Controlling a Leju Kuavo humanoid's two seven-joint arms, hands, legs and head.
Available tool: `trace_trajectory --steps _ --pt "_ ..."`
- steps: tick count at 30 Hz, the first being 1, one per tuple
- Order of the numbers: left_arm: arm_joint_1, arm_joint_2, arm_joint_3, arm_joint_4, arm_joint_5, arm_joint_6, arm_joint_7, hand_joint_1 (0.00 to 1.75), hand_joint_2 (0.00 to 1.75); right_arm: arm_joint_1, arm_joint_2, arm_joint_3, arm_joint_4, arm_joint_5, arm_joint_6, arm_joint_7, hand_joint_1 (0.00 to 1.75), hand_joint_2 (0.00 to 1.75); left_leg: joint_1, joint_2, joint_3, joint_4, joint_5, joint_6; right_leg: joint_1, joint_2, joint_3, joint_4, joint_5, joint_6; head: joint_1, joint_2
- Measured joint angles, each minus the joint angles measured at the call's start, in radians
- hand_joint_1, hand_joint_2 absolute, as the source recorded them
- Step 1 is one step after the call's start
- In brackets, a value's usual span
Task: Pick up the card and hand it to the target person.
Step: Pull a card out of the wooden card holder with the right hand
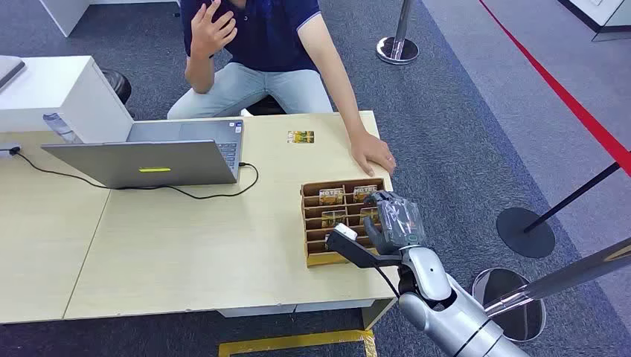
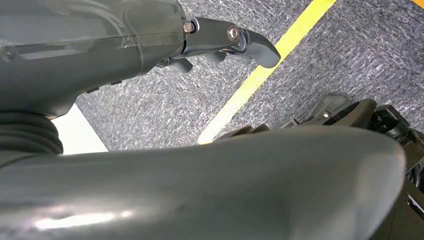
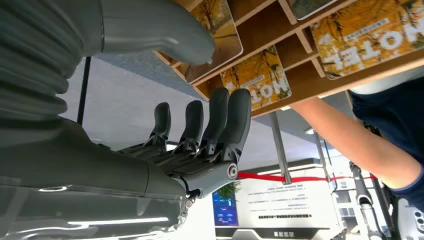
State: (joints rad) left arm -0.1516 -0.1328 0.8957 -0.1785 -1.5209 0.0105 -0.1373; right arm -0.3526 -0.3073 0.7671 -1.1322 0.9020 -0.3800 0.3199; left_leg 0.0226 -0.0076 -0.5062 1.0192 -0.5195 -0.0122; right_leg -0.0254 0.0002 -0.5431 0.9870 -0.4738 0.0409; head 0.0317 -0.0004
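Wooden table [image 1: 186, 245], laptop [image 1: 160, 160], card rack [image 1: 316, 223], loose card [image 1: 300, 137]

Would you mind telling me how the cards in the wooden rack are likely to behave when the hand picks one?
The card looks thin, flat and glossy, so probably stiff, light and slippery. It sits in a narrow slot of the rack, so it likely must slide out.

right arm [image 1: 446, 305] reaching forward from below | right hand [image 1: 393, 221] hovering palm down, fingers [image 3: 220, 120] bent at the knuckles and side by side, thumb [image 3: 155, 32] standing apart, holding nothing | left hand [image 2: 150, 45] hanging low, fingers barely showing
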Motion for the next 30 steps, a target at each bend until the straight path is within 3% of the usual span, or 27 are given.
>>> trace_trajectory --steps 13,17,23,27,30 --pt "0.000 0.000 -0.004 0.000 0.000 0.000 0.001 0.00 0.00 -0.013 0.011 0.001 0.072 -0.009 -0.008 -0.009 0.92 1.75 0.000 0.000 0.000 0.000 0.000 0.000 0.000 0.000 0.000 0.000 0.000 0.000 0.000 0.000" --pt "-0.001 0.000 -0.006 0.000 0.000 0.000 0.000 0.00 0.00 -0.024 0.012 0.003 0.093 -0.002 -0.008 -0.010 1.03 1.75 0.000 0.000 0.000 0.000 0.000 0.000 0.000 0.000 0.000 0.000 0.000 0.000 0.000 0.000" --pt "-0.001 0.000 -0.006 0.000 0.000 -0.001 -0.001 0.00 0.00 -0.038 0.013 0.003 0.109 0.002 -0.009 -0.010 1.05 1.75 0.000 0.000 0.000 0.000 0.000 0.000 0.000 0.000 0.000 0.000 0.000 0.000 0.000 0.000" --pt "-0.001 0.000 -0.006 0.000 0.000 -0.001 -0.002 0.00 0.00 -0.044 0.013 0.007 0.118 0.005 -0.009 -0.009 1.23 1.75 0.000 0.000 0.000 0.000 0.000 0.000 0.000 0.000 0.000 0.000 0.000 0.000 0.000 0.000" --pt "-0.001 0.000 -0.006 0.000 0.000 -0.001 -0.003 0.00 0.00 -0.047 0.014 0.008 0.122 0.007 -0.009 -0.009 1.27 1.75 0.000 0.000 0.000 0.000 0.000 0.000 0.000 0.000 0.000 0.000 0.000 0.000 0.000 0.000"
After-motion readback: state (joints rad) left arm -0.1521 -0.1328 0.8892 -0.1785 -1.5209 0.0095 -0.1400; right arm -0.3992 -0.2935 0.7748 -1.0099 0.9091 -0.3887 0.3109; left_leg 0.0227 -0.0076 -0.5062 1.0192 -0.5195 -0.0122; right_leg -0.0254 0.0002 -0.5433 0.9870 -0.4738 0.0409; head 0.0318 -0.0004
